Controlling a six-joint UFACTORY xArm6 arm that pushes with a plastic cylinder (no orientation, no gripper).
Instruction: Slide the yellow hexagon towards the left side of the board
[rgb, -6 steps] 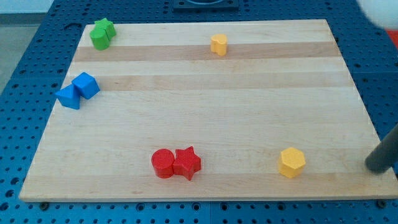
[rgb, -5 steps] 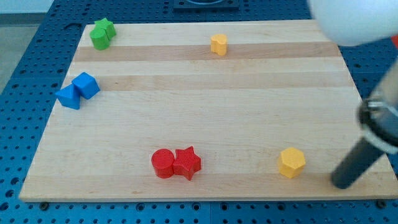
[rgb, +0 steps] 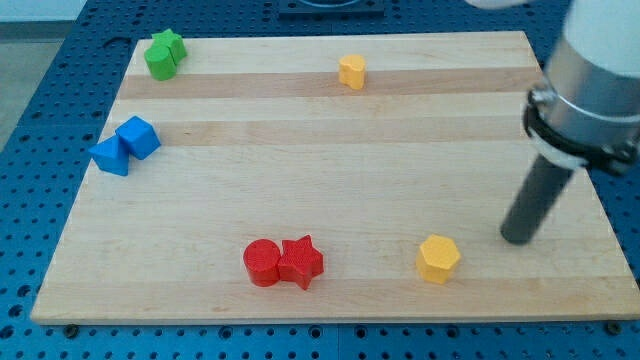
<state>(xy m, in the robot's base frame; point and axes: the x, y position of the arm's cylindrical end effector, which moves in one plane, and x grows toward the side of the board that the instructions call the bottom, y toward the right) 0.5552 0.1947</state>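
My tip (rgb: 518, 238) stands near the board's (rgb: 400, 140) bottom right corner, just right of the yellow hexagon (rgb: 438, 258), apart; no jaws there.

We seem to be in a robotics lab: a plain wooden board (rgb: 330, 190) lies on a blue perforated bench top (rgb: 40, 110), the kind used for mounting test equipment.
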